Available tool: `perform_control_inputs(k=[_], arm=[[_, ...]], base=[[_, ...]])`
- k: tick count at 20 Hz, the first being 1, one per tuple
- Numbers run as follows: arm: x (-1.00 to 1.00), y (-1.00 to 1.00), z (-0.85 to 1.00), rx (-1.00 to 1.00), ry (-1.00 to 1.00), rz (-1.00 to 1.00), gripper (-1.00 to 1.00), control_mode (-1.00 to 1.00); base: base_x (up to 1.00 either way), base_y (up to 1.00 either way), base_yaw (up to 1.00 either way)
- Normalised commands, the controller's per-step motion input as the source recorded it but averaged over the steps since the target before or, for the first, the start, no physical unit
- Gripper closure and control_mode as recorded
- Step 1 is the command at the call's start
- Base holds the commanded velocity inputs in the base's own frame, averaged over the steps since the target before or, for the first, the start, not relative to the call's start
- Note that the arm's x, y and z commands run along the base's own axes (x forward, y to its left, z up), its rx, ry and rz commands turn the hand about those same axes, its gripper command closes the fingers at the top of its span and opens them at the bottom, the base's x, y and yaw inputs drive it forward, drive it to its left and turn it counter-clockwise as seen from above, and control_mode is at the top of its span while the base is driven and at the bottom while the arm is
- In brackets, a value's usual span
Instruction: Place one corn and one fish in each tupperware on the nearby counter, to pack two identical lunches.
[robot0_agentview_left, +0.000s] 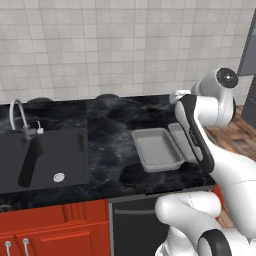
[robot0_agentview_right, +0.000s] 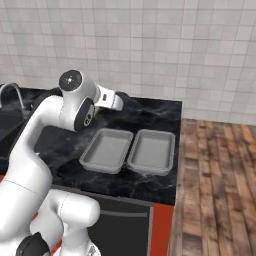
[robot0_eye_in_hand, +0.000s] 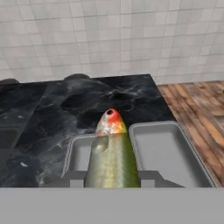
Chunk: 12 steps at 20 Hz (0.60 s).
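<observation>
Hiding behind the white arm in the left base view, the second tray (robot0_agentview_left: 179, 139) is showing just a strip of its grey rim, while the first tray (robot0_agentview_left: 157, 148) is lying in full sight on the black tabletop (robot0_agentview_left: 110, 135). The gripper's tips are being cut off by the grey band at the bottom of the hand view, so the finger pads themselves are hard to make out.

The gripper (robot0_eye_in_hand: 112, 177) is clamping narrowly on an olive-silver fish (robot0_eye_in_hand: 112, 153), whose red-and-yellow head is pointing away from the camera, hanging in front of the rim between the two trays. In the right base view the hand is being held high, on the robot's side of the trays, and a small greenish patch is peeking out just beside the arm's dark joint; what it is cannot be told.

Both trays (robot0_agentview_right: 107, 149) (robot0_agentview_right: 152, 151) are sitting side by side, touching or nearly so, near the tabletop's end by the wooden floor (robot0_agentview_right: 215, 185). The left base view is also taking in the sink (robot0_agentview_left: 45, 160) and its faucet (robot0_agentview_left: 20, 117).
</observation>
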Motion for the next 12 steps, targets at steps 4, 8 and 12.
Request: perform_control_inputs(k=[4,8,12], arm=[[0.00,0.13,-0.45,0.00,0.13,0.00,1.00,-1.00],[0.00,0.49,-0.77,0.00,0.06,0.00,1.00,-1.00],[0.15,0.67,-0.91,0.00,0.09,0.00,1.00,-1.00]], base=[[0.00,0.00,0.00],[0.00,0.00,0.00],[0.00,0.00,0.00]])
